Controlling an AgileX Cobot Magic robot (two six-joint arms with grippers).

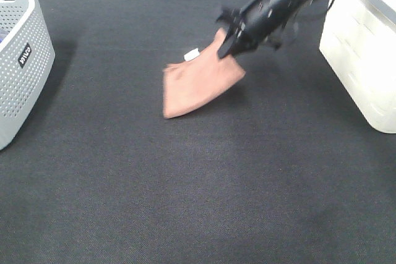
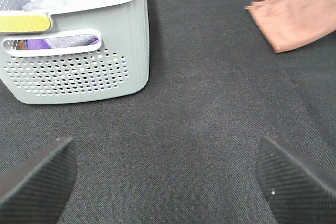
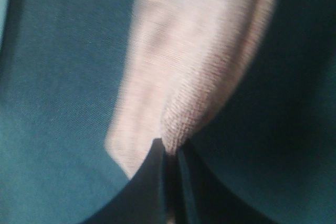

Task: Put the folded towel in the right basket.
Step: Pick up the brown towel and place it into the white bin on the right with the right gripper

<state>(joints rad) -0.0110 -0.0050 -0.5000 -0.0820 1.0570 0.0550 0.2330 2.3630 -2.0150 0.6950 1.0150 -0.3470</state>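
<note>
The folded towel (image 1: pixel 197 83) is brown-orange with a small white tag (image 1: pixel 191 55). It hangs tilted from one corner, its lower edge at or just above the black table. My right gripper (image 1: pixel 226 46) is shut on its upper right corner. The right wrist view shows the towel (image 3: pixel 184 72) pinched between the shut fingers (image 3: pixel 152 182). The right basket (image 1: pixel 365 54), white, stands at the right edge of the table, to the right of the gripper. My left gripper (image 2: pixel 168 177) is open and empty over bare table. The towel also shows far off in the left wrist view (image 2: pixel 299 17).
A grey perforated basket (image 1: pixel 21 60) stands at the left edge of the table. In the left wrist view this basket (image 2: pixel 73 72) holds several folded cloths. The black table surface (image 1: pixel 198 190) stretches between the two baskets.
</note>
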